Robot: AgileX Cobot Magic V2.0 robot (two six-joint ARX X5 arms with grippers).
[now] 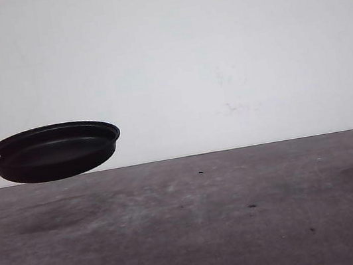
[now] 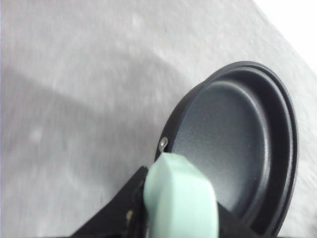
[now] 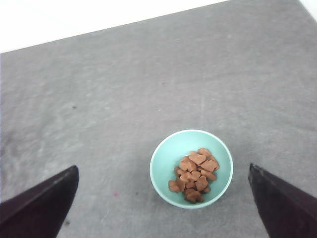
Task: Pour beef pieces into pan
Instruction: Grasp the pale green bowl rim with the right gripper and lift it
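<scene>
On the left, the wide shallow black pan hangs empty above the grey table, left gripper clamped on its mint handle. Reddish-brown beef pieces sit unpoured in the teal bowl on the table's right; right gripper wide above, grasp and pour remaining.

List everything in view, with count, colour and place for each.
pan: one, black with a pale mint-green handle, held above the table on the left, empty
bowl: one, teal-green, standing on the table at the right
beef pieces: many, reddish-brown, heaped in the bowl
table: one, dark grey
left gripper: one, black, clamped on the pan's handle
right gripper: one, black, fingers wide apart above the bowl
</scene>
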